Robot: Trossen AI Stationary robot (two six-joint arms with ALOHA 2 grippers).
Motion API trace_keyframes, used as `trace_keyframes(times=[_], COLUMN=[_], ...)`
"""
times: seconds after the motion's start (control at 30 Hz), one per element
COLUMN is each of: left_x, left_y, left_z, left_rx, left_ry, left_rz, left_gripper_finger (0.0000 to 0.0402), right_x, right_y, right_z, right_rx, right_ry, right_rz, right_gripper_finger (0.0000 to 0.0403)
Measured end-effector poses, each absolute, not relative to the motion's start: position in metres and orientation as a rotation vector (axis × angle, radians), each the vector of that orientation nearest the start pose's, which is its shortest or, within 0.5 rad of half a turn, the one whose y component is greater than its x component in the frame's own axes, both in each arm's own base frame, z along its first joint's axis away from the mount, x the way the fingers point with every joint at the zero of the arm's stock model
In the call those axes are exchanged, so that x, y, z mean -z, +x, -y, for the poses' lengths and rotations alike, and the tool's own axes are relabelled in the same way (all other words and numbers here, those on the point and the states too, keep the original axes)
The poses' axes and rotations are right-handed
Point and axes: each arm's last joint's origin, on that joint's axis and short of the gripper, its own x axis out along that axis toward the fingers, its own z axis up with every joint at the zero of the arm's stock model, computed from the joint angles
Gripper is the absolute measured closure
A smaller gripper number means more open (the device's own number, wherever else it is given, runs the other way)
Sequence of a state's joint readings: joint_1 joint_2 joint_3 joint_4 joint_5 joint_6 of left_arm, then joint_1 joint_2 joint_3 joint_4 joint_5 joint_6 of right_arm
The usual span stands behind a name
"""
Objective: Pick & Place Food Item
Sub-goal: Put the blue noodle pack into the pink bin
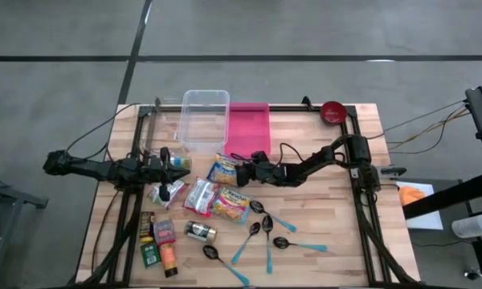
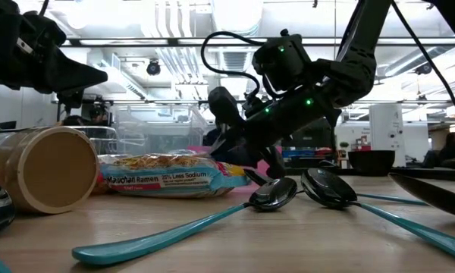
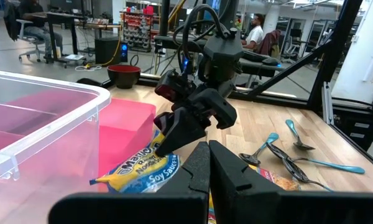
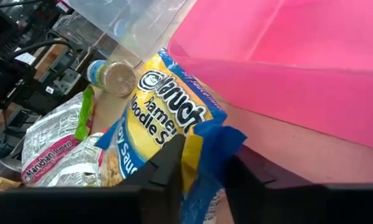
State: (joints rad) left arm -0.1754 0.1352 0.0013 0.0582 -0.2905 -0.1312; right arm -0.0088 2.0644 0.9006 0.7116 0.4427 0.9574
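Note:
A yellow-and-blue ramen packet (image 1: 222, 168) lies flat on the wooden table beside the pink bin (image 1: 250, 128). My right gripper (image 1: 243, 173) reaches in from the table's right and is closing on the packet's near corner; the right wrist view shows this packet (image 4: 168, 118) close up, and the left wrist view shows it (image 3: 143, 173) under the dark fingers. My left gripper (image 3: 208, 163) is shut and holds nothing. It hangs level at the table's left, pointing toward the packet. My right gripper is closing its two fingers around the ramen packet's blue crimped end (image 4: 202, 152), at the corner nearest the pink bin. The fingers (image 3: 174, 132) come slanting down from the table's right. The rest of the packet lies on the table.
A clear plastic tub (image 1: 205, 119) stands left of the pink bin; a red bowl (image 1: 332, 111) sits at the far right corner. More ramen packets (image 1: 217, 199), a tin (image 1: 199, 231), small bottles (image 1: 162, 241) and several teal-handled spoons (image 1: 267, 229) lie nearer the front edge.

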Motion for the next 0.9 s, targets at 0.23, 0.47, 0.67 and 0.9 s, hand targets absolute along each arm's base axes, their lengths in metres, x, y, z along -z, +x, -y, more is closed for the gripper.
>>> trace_keyframes(times=[0.23, 0.47, 0.67, 0.9], left_x=[-0.159, -0.159, -0.159, -0.159], left_y=[0.104, 0.104, 0.104, 0.104], left_z=[0.010, 0.010, 0.010, 0.010], left_rx=[-0.119, -0.119, -0.120, -0.119], left_ry=[-0.113, -0.113, -0.113, -0.113], left_rz=[-0.066, -0.066, -0.066, -0.066], left_gripper_finger=[0.0401, 0.0401, 0.0401, 0.0401], right_x=[-0.093, -0.092, -0.103, -0.124], right_y=[0.381, 0.380, 0.375, 0.359], right_z=[0.015, 0.014, 0.005, -0.009], right_rx=[0.612, 0.609, 0.572, 0.526], right_ry=[0.802, 0.796, 0.773, 0.724], right_rz=[-0.211, -0.219, -0.216, -0.222], right_gripper_finger=[0.0386, 0.0393, 0.0393, 0.0393])
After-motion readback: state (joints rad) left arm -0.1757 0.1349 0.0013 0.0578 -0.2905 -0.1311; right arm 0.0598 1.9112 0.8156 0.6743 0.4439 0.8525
